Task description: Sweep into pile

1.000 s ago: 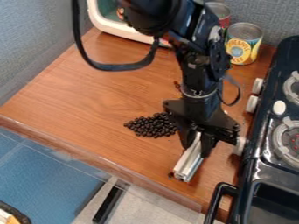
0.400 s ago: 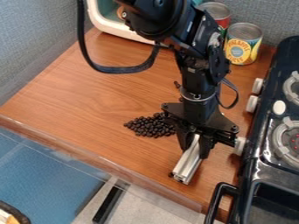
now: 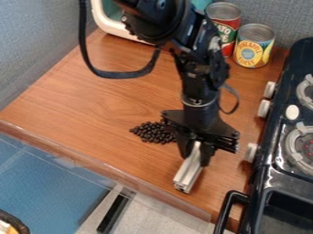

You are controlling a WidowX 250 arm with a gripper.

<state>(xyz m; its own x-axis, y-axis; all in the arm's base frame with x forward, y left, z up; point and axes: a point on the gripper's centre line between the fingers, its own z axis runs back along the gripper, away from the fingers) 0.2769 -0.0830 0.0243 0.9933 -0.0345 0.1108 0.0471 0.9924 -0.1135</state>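
Beside glossy round black beads (image 3: pixel 151 132), the hand (image 3: pixel 196 155) pinches a grooved, silvery metal bar (image 3: pixel 188 171) on wood-grained tabletop (image 3: pixel 116 98).

Two cans (image 3: pixel 254 48) and one white-rimmed object (image 3: pixel 116 28) sit near the bench's (image 3: pixel 92 91) far edge, one stove (image 3: pixel 278 171) along its right, one metal bar (image 3: pixel 187 172) near its front, plus one heap of dark beads (image 3: pixel 149 132).
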